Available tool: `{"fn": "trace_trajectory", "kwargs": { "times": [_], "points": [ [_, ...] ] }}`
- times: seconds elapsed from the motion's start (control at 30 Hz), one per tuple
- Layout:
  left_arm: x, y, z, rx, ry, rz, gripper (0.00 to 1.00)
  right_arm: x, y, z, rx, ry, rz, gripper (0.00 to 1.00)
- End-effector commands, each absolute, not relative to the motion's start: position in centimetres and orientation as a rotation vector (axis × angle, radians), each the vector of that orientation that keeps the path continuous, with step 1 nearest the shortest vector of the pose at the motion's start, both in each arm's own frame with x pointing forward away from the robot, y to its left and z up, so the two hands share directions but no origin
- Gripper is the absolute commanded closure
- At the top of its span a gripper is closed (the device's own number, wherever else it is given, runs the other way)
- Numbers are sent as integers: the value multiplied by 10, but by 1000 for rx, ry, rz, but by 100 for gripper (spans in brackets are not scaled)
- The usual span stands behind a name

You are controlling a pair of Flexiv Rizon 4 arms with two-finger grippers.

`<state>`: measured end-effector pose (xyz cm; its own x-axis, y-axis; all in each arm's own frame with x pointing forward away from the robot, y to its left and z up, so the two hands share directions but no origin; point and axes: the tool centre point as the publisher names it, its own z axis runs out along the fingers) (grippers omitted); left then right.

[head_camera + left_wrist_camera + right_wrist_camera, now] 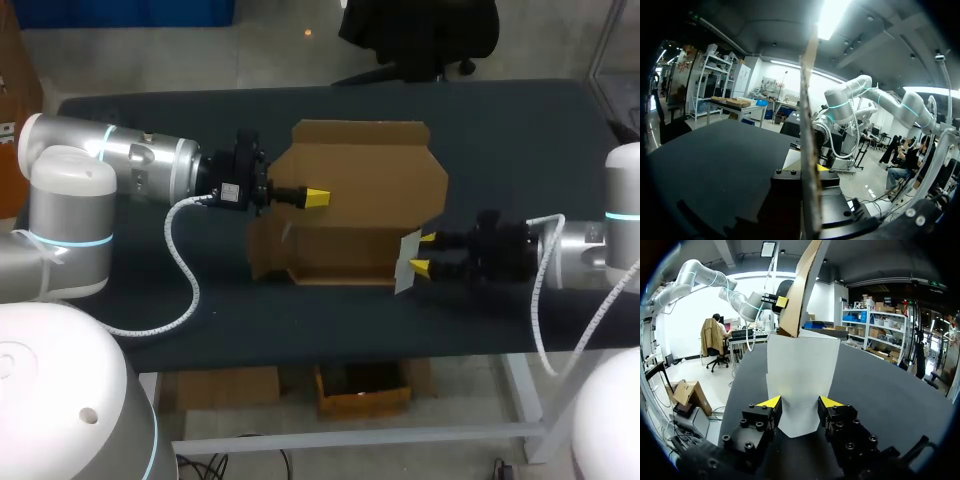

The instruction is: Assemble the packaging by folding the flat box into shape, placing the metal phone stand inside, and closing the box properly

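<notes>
Cardboard box [350, 215] lies on the tabletop [500, 130]; left gripper [315, 197] pinches its 9 o'clock side, right gripper [424, 253] straddles the 4 o'clock flap [408, 265], grip unclear. Fold inward slowly, holding walls square.

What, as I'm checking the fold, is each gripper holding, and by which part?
The left gripper pinches the box by its upright panel. The white side flap lies at the right gripper; a hold there cannot be told.
</notes>
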<state>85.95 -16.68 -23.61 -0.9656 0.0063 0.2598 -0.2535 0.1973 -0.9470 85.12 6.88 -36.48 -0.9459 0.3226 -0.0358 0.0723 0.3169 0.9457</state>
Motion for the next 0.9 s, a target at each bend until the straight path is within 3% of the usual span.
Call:
{"fn": "trace_trajectory", "kwargs": {
  "times": [0.03,0.9],
  "points": [
    [860,-167,-240,235,-2261,1852,100,848,69,-368,393,2308,1685,56],
    [860,-167,-240,235,-2261,1852,100,858,77,-369,537,2169,1699,60]
  ]
}}
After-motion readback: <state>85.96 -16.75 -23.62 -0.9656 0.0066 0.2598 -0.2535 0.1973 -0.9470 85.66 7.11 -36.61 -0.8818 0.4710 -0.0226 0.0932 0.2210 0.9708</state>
